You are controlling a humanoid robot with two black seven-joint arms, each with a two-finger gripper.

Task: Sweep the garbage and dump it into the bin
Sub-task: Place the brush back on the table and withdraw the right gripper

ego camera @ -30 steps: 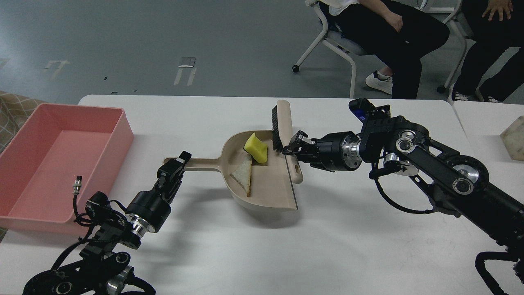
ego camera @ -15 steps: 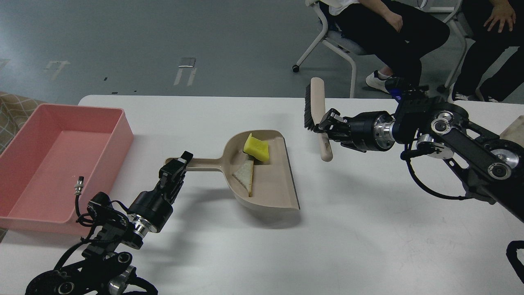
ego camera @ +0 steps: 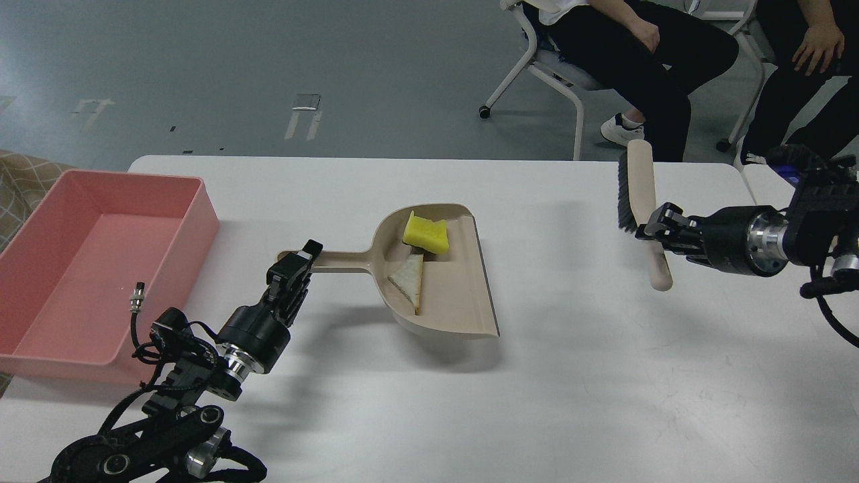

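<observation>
Right arm (ego camera: 815, 228) cut off; slab (ego camera: 409, 282) partly under sponge (ego camera: 427, 232).

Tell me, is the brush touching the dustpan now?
Apart. The head view shows bare white table between the brush, held by the right claw, and the dustpan.
</observation>
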